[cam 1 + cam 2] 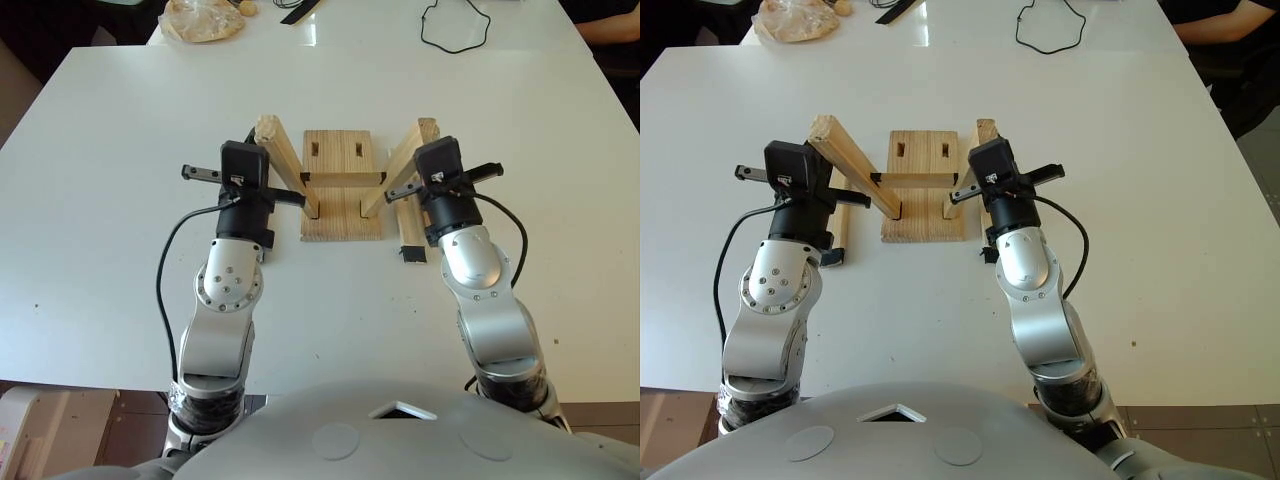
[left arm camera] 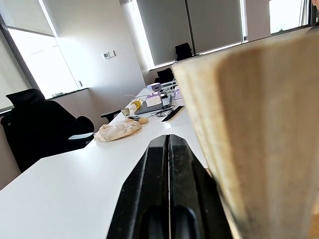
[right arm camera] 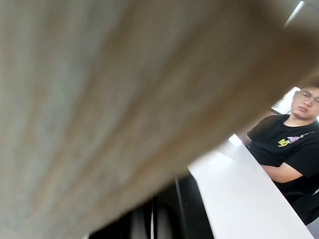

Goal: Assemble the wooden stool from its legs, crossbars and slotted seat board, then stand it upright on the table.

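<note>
pale oblong wooden seat board with two slots (image 1: 342, 226) lies flat around the middle of the white table (image 1: 130, 150). two light wooden legs (image 1: 283, 160) (image 1: 405, 160) splay up off its near half, thin crossbar (image 1: 345, 179) between them. spare wooden bar (image 1: 410, 235) flat beside it.

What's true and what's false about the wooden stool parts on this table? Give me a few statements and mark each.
1. The seat board lies flat on the table. True.
2. Two legs stick up from the board, joined by a crossbar. True.
3. Every slot in the board is filled. False: two slots on its far side are empty.
4. The stool stands upright on its legs. False: it is upside down, legs pointing up.
5. A crumpled plastic bag lies at the table's far edge. True.
</note>
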